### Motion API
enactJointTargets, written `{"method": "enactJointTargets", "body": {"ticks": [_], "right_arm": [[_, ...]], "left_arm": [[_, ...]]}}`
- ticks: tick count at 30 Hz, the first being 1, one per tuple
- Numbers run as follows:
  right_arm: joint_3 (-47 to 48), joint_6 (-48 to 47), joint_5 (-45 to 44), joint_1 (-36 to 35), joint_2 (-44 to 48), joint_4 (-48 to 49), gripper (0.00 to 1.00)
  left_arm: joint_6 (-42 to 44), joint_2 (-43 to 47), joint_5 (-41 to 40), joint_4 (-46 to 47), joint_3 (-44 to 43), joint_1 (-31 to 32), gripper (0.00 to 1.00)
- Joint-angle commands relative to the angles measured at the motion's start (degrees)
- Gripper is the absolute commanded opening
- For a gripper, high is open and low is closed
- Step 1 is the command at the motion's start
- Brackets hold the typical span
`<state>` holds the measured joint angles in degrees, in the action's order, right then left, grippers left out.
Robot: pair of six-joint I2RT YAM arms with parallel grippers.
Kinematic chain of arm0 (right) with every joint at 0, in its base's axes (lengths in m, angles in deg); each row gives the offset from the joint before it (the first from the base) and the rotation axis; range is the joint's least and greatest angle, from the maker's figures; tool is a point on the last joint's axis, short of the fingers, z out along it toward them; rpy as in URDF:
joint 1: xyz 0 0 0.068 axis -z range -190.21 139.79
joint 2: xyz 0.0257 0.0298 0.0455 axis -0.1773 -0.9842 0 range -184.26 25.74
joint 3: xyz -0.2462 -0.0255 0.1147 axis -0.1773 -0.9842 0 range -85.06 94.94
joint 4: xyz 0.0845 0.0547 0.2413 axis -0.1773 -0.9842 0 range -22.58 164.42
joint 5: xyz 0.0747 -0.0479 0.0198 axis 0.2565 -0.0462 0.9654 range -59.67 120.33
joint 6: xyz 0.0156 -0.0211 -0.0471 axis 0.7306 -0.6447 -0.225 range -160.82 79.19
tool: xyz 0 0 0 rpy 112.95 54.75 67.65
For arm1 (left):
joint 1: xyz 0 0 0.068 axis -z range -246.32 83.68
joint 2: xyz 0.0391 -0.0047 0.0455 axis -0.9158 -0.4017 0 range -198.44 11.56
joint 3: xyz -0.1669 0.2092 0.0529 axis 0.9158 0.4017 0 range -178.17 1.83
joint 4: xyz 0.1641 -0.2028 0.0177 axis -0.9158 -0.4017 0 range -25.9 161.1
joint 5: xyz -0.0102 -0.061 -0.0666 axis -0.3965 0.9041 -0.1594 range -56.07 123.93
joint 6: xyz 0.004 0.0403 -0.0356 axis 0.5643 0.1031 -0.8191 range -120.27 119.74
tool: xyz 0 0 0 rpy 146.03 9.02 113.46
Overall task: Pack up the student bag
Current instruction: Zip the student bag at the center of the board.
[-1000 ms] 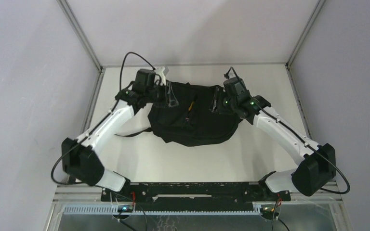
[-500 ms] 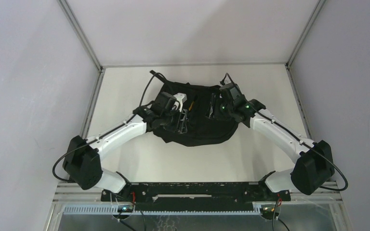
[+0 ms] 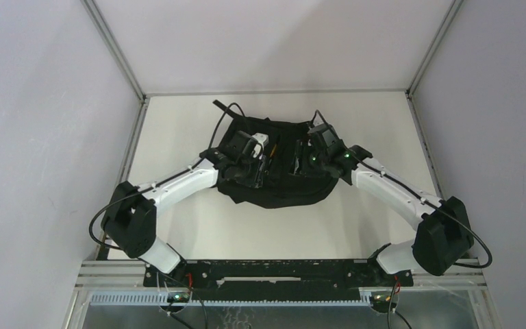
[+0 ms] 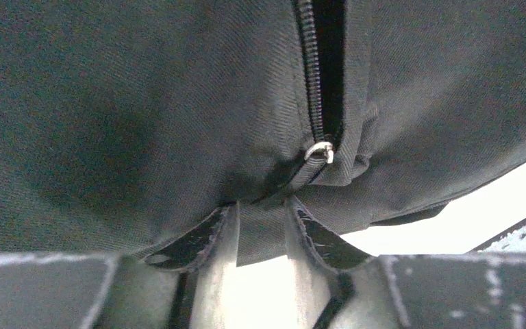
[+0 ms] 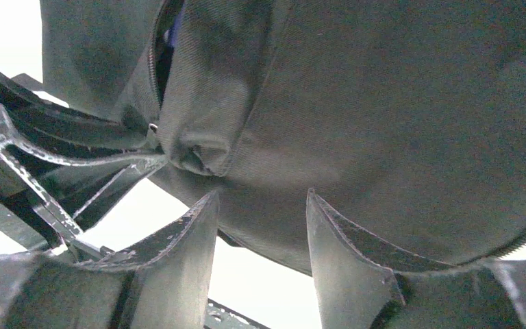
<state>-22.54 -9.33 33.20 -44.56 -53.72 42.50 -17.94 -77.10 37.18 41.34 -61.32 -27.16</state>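
**Both jaws at the bag, left one gripping**

My left gripper (image 4: 261,214) pinched the zip pull tab (image 4: 261,241) just below the slider (image 4: 320,151). My right gripper (image 5: 260,195) stood spread, fingertips above the student bag (image 3: 281,192), with nothing between them. The bag lay toward the far side of the table (image 3: 260,233).

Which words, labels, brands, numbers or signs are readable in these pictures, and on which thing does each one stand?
None can be read.
The student bag is plain black fabric; its zip and metal ring bear no marking.
The left arm and right arm show no legible print.
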Motion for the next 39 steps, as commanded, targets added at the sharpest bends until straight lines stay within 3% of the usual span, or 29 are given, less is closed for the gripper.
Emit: {"method": "enactJointTargets", "body": {"ticks": [1, 5, 20, 30, 39], "right_arm": [[-0.12, 1.09, 1.14, -2.28, -1.76, 3.46, 0.58], [-0.39, 1.44, 2.06, -3.16, -3.17, 4.51, 0.58], [-5.68, 4.64, 3.78, -5.1, -7.82, 10.56, 0.57], [-13.53, 10.41, 4.15, -6.01, -8.77, 14.95, 0.57], [-16.29, 11.69, 3.66, -6.95, -10.06, 16.07, 0.56]], "left_arm": [[1.98, -0.53, -0.46, 2.12, -5.33, 0.04, 0.3], [2.54, -0.25, -0.52, 1.38, -6.81, 0.03, 0.01], [3.53, 1.15, -3.02, -1.18, -11.95, -0.09, 0.0], [0.36, -8.51, 3.12, 3.04, -21.75, -2.78, 0.0], [0.13, -16.53, 2.14, 3.29, -31.4, -4.21, 0.0]]}}
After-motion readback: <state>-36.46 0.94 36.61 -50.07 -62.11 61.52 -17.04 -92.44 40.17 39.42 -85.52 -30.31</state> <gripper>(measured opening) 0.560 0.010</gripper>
